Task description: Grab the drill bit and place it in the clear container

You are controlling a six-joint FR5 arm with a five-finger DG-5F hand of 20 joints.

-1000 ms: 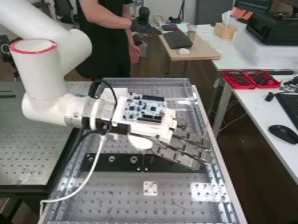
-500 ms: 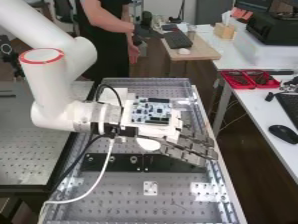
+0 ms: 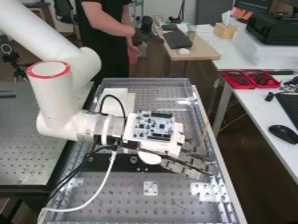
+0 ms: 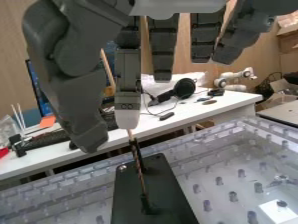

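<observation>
Fingers (image 4: 126,102) of your hand (image 3: 191,164) are extended and released, not clenched; you can't tell whether they touch the drill bit (image 4: 141,175). In the wrist view, you'll find that bit slanting beside the hand: one stretch shows between the thumb (image 4: 90,132) and the nearest finger, then it passes the finger's tip and runs down over the black plate (image 4: 159,192). Clear plastic spreads around that plate, with the ribbed rim of the clear container (image 4: 216,131) beyond it. From the high view, you have the hand over the perforated surface (image 3: 106,194), near its long side, with a circuit board (image 3: 153,126) mounted above the wrist. Past the container, headphones (image 4: 183,88) lie on a white worktop (image 4: 193,111).
</observation>
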